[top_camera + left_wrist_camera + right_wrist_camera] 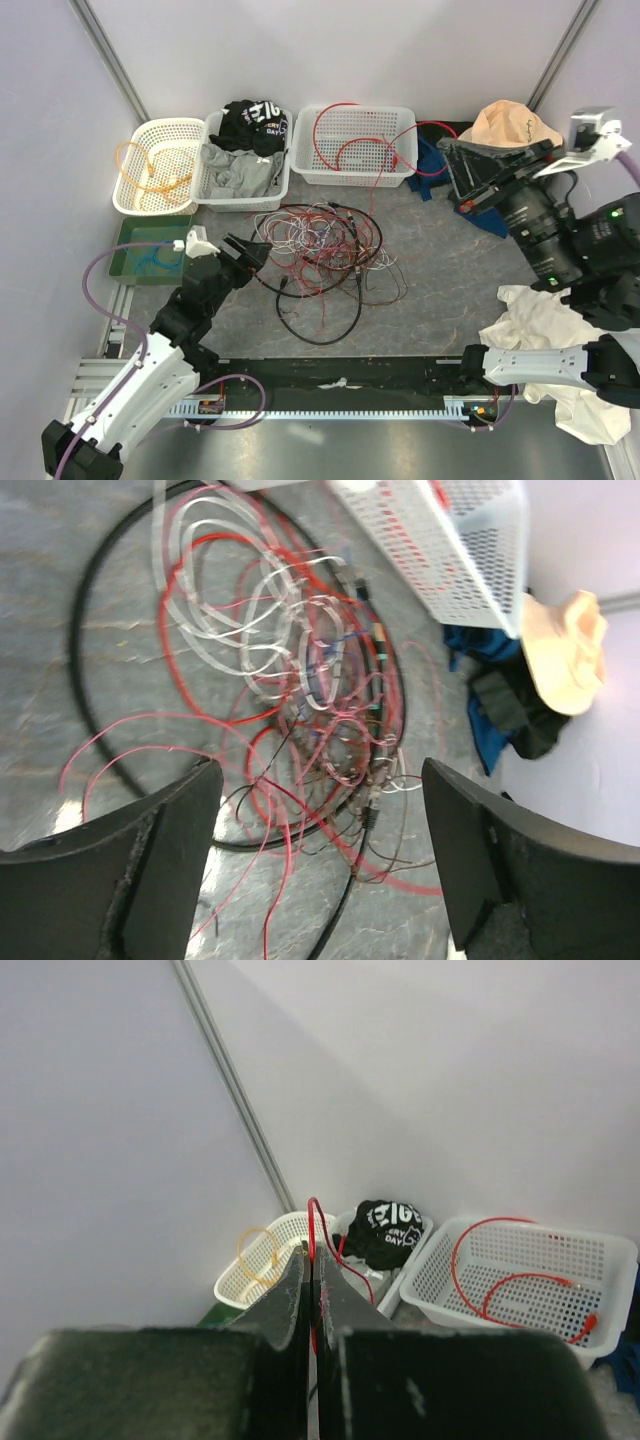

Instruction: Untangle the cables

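Observation:
A tangle of cables [320, 245], red, white and black with a thick black loop, lies mid-table; it also fills the left wrist view [300, 660]. My left gripper [245, 255] is open at the tangle's left edge and holds nothing; its fingers [190, 810] stand wide apart above loose red wires. My right gripper [452, 152] is raised at the back right, beside the right basket. In the right wrist view it [312, 1252] is shut on a thin red cable [314, 1215] that arches up over the tips. More red cable [350, 135] lies in the right basket.
Three white baskets stand along the back: the left [128, 190] holds an orange cable, the middle [212, 195] holds clothes, and the right [400, 172] is the one with the red cable. A green tray [150, 235] is at the left. A beige hat [515, 125], blue cloth [432, 165] and white cloth [545, 320] lie at the right.

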Action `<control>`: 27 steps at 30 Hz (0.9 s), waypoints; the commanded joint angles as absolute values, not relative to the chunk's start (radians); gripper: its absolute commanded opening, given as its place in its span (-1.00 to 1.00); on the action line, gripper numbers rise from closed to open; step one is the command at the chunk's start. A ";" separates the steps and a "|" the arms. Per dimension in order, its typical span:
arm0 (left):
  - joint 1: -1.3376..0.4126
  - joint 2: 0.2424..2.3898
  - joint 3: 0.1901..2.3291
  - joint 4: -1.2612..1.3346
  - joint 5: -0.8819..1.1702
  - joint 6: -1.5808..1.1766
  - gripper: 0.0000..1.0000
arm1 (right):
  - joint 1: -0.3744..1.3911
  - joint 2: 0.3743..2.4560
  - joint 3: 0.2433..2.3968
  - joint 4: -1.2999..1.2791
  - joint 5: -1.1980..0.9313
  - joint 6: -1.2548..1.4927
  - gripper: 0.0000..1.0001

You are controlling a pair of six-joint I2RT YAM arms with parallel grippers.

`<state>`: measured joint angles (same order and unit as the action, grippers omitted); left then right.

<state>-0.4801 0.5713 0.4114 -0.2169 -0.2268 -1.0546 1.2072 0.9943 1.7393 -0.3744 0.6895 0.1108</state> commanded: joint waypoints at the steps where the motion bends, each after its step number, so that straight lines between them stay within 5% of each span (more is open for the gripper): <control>1: -0.483 0.558 0.361 0.080 -0.051 -0.916 0.82 | 1.212 1.015 1.776 -0.371 0.689 0.077 -1.00; 10: -0.528 0.689 0.357 0.619 0.209 -0.728 0.99 | 1.212 1.029 1.726 -0.382 0.650 0.117 -1.00; 20: -0.856 0.880 0.586 0.543 0.166 -0.232 0.99 | 1.212 1.005 1.640 -0.385 0.627 0.150 -1.00; 27: -0.876 1.066 0.669 0.551 0.219 -0.163 0.96 | 1.212 0.980 1.603 -0.384 0.612 0.167 -1.00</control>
